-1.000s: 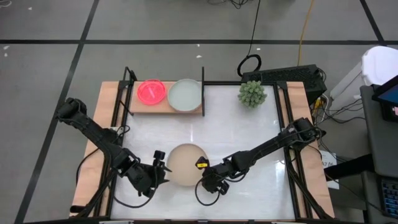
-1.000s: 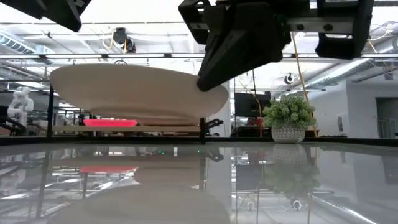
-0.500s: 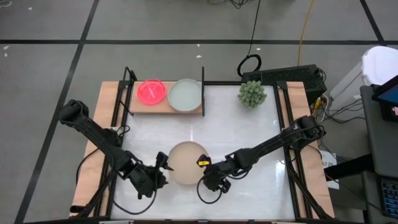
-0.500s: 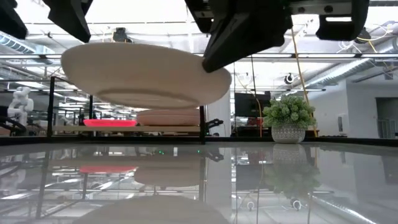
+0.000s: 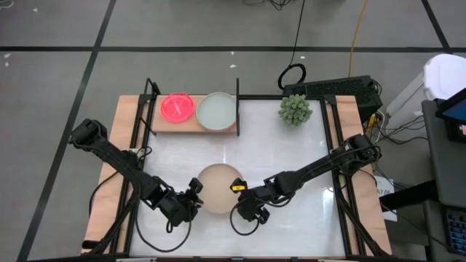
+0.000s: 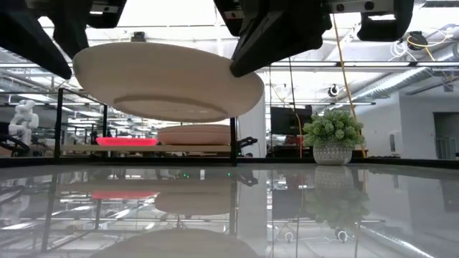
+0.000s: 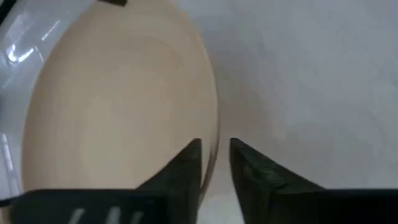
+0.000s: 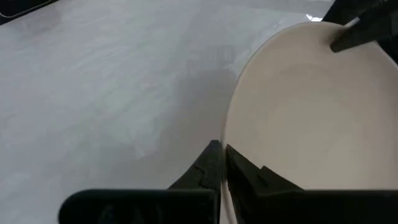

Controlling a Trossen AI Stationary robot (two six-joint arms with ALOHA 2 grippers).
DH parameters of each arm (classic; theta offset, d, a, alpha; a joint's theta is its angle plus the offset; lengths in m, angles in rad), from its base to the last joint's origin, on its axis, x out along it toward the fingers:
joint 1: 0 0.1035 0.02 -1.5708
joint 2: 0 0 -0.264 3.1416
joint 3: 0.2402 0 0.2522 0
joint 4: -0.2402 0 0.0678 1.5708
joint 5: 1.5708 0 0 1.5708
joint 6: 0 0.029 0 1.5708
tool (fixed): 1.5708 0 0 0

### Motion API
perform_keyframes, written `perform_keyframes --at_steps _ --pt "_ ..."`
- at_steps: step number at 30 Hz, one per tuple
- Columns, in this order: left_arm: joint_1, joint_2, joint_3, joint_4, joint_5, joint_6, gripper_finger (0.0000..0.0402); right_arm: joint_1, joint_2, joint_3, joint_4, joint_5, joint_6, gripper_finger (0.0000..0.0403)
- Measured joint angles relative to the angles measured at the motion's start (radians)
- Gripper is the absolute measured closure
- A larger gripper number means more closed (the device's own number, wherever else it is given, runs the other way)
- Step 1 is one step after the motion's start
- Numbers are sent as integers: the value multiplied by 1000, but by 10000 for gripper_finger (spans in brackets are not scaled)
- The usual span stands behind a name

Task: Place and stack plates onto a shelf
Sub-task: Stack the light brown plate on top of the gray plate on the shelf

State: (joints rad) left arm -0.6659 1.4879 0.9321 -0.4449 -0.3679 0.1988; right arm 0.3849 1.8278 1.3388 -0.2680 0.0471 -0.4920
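- The beige plate (image 5: 218,188) hangs above the table (image 5: 291,153) near its front edge, well apart from the shelf (image 5: 195,124) at the back left corner; in the low view it is clear of the glossy top and tilted a little, its right edge lower.
- The shelf lies straight back from the plate and slightly left, so the carry I expect runs away from the front edge. The shelf already bears a neon pink plate (image 5: 176,107) and a grey-green plate (image 5: 216,111) side by side, with the green one nearer the carried plate.
- The right claw (image 5: 242,200) is at the plate's right rim. Its wrist view shows the fingers (image 8: 214,165) pinched almost together on the rim's edge, gripping the plate.
- The left claw (image 5: 195,195) is at the plate's left rim. In its wrist view the fingers (image 7: 189,158) stand slightly parted with the rim running into the gap; whether they press it, I cannot tell.
- The left arm is nearer the shelf than the right arm; it is on the shelf's side of the table.
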Motion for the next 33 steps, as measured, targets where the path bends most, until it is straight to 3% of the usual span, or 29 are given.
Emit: perform_keyframes --at_steps 7,14,18,25,33 --pt "11 0 0 0 17 55 377 -6 0 0 2 0 -18 403" --pt "33 1 0 -3 48 96 386 -7 0 0 7 4 -20 398" --pt "36 1 -1 -7 50 95 387 -7 0 0 31 55 91 380" --pt "44 0 0 6 20 89 389 -8 -8 0 77 83 259 320" --pt "45 0 0 4 24 85 389 -1 -65 0 92 84 325 228"
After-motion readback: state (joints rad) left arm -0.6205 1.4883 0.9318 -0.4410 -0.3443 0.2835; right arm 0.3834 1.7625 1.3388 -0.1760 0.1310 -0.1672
